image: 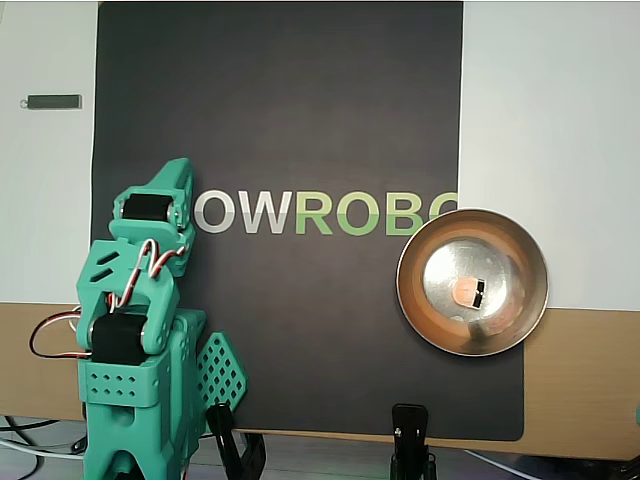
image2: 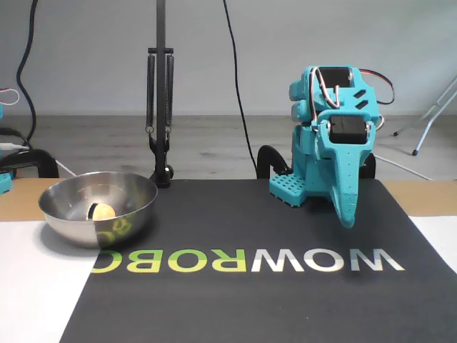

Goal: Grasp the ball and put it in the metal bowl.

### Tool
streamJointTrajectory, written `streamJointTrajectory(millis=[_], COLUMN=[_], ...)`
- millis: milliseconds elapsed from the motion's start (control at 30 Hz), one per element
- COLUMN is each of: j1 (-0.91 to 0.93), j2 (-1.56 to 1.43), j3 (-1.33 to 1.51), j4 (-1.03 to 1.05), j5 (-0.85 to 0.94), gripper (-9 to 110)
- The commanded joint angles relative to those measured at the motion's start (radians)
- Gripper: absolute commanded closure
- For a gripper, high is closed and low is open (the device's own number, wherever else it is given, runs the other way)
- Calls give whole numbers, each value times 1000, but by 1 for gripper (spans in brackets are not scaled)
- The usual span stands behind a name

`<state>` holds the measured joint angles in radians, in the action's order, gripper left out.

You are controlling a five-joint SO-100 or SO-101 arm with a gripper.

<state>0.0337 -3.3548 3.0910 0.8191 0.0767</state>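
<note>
The small orange-peach ball (image: 464, 293) lies in the bottom of the shiny metal bowl (image: 405, 297), which stands on the right edge of the black mat in the overhead view. The fixed view has the ball (image2: 104, 211) inside the bowl (image2: 75, 227) at the left. The teal arm is folded over its base on the other side of the mat. Its gripper (image: 176, 172) (image2: 348, 219) points down at the mat with the fingers together and nothing in them, far from the bowl.
A black mat (image: 300, 120) with WOWROBO lettering covers the table's middle. Black clamps (image: 410, 440) sit at the near edge in the overhead view. A stand with springs (image2: 160, 93) rises behind the bowl. A small dark bar (image: 53, 101) lies at the far left.
</note>
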Motion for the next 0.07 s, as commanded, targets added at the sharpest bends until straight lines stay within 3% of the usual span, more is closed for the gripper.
streamJointTrajectory(millis=[0,33], j1=[2,2], j2=[-55,-55], j3=[35,35], j4=[0,0], j5=[-2,-2], gripper=[101,101])
